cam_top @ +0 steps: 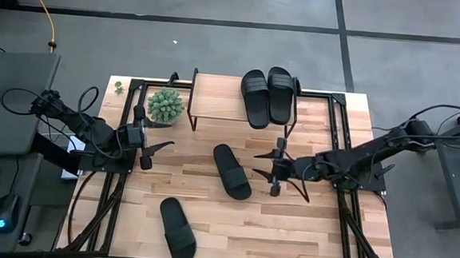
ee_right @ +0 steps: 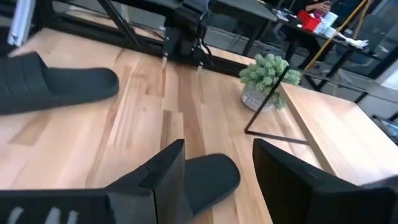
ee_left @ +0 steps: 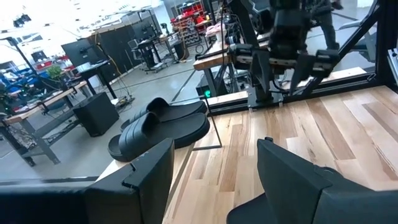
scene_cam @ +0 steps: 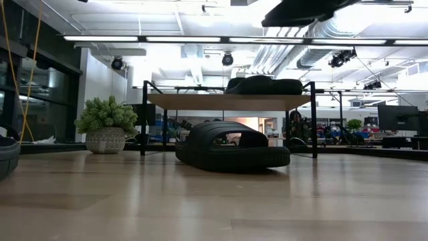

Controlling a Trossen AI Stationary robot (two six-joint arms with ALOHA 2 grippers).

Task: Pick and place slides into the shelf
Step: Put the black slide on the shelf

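Standing beside shelf (cam_top: 216, 96): potted plant (cam_top: 165, 105); both pincers spread, empty.

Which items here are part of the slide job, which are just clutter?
Job: two slides on the shelf top; slide mid-table; slide at the front edge; shelf.
Clutter: potted plant; small green bit at the table's far left corner.
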